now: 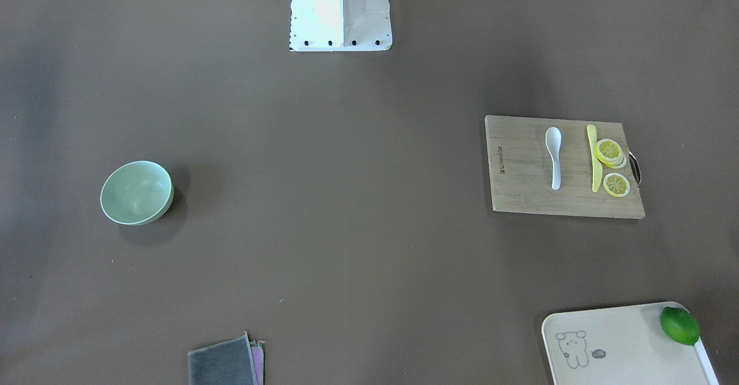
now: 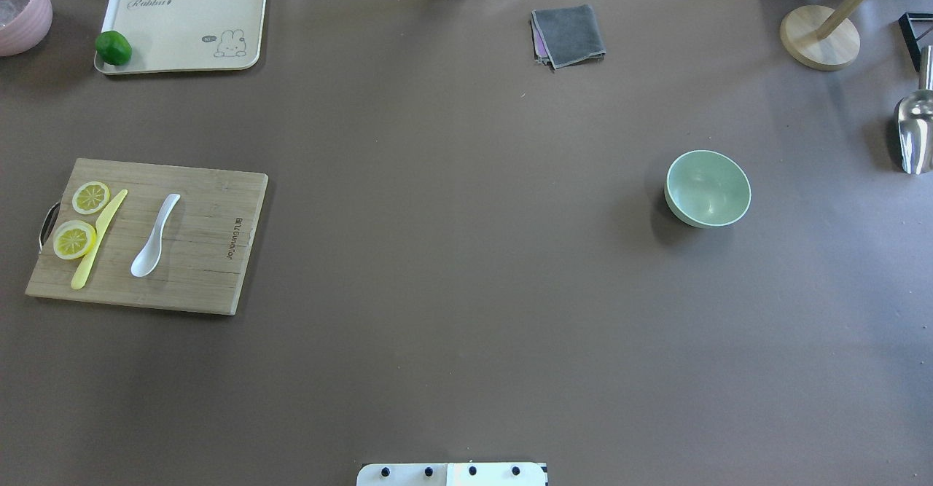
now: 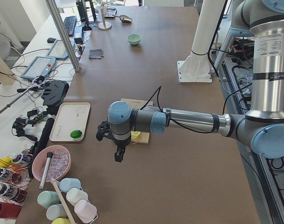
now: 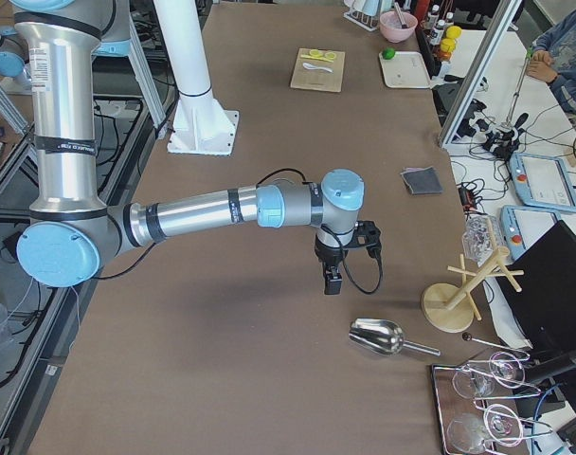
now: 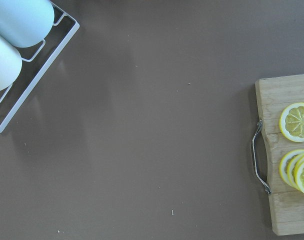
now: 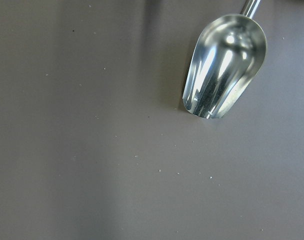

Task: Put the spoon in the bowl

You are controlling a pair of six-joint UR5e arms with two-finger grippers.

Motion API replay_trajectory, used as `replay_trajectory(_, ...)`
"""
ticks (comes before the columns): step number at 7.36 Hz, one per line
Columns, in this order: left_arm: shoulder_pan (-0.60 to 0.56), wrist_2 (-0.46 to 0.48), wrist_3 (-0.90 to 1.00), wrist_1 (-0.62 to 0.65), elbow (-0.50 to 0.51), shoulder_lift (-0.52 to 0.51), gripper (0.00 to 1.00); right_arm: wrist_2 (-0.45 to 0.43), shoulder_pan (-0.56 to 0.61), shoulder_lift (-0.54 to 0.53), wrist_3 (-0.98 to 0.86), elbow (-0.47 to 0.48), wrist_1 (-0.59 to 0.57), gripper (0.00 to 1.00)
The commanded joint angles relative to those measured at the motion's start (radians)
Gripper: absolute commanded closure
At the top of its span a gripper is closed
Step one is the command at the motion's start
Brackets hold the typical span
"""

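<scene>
From the front-facing camera, the spoon (image 1: 554,157) lies on a wooden cutting board (image 1: 519,191) on the robot's left side, scoop toward the robot's base (image 1: 340,15). Just beside it are a yellow strip (image 1: 594,160) and lemon slices (image 1: 609,152). The bowl (image 1: 137,193) sits upright on bare table, well apart on the robot's right. A tray (image 1: 623,333) holding a lime (image 1: 679,325) and a grey cloth (image 1: 222,363) are cut off by the lower edge. No arm shows here.

The overhead camera shows the same layout, with nothing between board and bowl. At the right edge are a wooden stand (image 2: 819,37) and a metal scoop (image 2: 915,132), both cropped. A pink bowl (image 2: 22,9) is cut off at the top left corner.

In the exterior left view, the left gripper (image 3: 118,157) points down over the table near the tray. The arm's wrist hides most of the board, and the spoon cannot be seen. Whether the fingers are apart or together cannot be told.

In the exterior right view, the right gripper (image 4: 332,281) points down near the scoop. Its finger state cannot be told either. The board and spoon are small and far off.

The left wrist camera sees only the board's handle end and lemon slices, cropped at the right, and a cup rack (image 5: 37,75).

The right wrist camera shows the scoop on bare table, its handle cut off.
</scene>
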Motion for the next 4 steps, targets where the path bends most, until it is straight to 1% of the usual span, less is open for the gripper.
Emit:
replay_trajectory(1,0.0,-0.005,-0.001,-0.002,-0.007,-0.011,0.02,0.004,-0.002,-0.014,0.001,0.002,-0.004,0.0)
replay_trajectory(4,-0.001,-0.005,-0.002,-0.002,-0.017,-0.012,0.02,0.007,0.004,-0.064,-0.005,0.021,0.002,0.0)
